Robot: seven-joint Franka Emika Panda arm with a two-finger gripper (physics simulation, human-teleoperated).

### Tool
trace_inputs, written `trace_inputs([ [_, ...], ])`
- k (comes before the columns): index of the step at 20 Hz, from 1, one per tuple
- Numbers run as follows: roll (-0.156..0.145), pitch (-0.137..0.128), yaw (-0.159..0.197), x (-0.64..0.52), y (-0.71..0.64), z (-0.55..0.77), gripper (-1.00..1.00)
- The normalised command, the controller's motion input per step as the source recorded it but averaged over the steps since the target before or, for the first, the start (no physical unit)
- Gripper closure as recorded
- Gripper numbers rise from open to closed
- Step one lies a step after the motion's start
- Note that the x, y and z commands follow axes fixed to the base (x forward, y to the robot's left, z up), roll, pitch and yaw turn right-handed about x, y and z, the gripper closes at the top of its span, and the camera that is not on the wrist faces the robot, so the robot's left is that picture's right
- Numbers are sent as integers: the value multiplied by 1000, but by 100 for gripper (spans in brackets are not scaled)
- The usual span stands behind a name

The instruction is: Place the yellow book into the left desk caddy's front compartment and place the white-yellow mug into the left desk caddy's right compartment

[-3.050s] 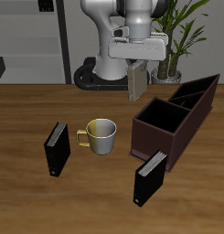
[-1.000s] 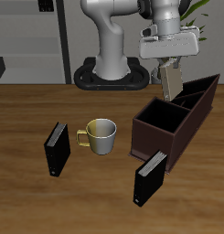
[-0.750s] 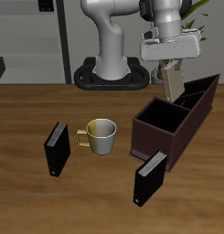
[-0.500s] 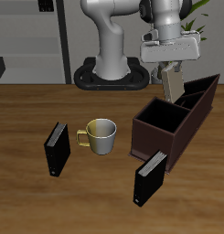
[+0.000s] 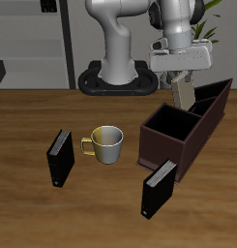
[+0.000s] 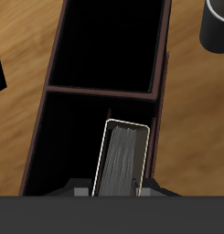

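Gripping the yellow book by its upper end, the gripper hangs over the left desk caddy, above the narrow slots that lie behind the big square bin. The book hangs straight down from the fingers, its lower end about level with the caddy's rim where the slanted walls rise. From the wrist view the yellow book shows end-on, whitish pages framed by the thin cover, directly under the gripper and over one of the dark slots of the left desk caddy; whether the book's lower edge has entered the slot cannot be told.

On the table in front of the arm, the white-yellow mug stands upright with its yellow handle pointing away from the caddy, apart from the caddy's square bin, the right compartment, which holds nothing visible. One black book stands beyond the mug's handle side. Another black book stands close to the caddy's near corner, toward the table's front edge.
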Motion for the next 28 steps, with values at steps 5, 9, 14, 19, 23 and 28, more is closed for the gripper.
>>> trace_inputs([
  [5,4,17,16,59,-45,-143,100],
  [9,-13,30,-9,88,-51,-138,100],
  [14,21,47,13,129,22,-222,100],
  [19,8,32,14,51,18,-131,100],
  [23,13,59,-8,43,48,-117,100],
  [28,-13,76,14,87,55,-129,100],
])
